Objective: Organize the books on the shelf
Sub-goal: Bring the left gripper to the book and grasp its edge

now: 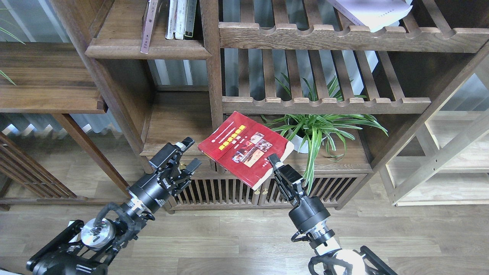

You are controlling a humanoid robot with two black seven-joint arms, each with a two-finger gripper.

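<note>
A bright red book [244,147] with a yellow title and photos hangs tilted in the air in front of the bookcase. My right gripper [273,161] is shut on its lower right edge. My left gripper [190,155] is open, just left of the book's left corner and not holding it. A thick white-lavender book [372,13] lies on the slatted shelf at the top right. The shelf [114,49], a solid dark board with a moulded front edge, is at the top left and carries several thin pale-spined books [177,19].
A potted spider plant [317,130] stands behind and right of the red book. Below it is a cabinet with slatted doors [221,191]. A lower solid board [179,126] sits left of the centre post [214,88]. A pale wood rack [439,160] stands at right.
</note>
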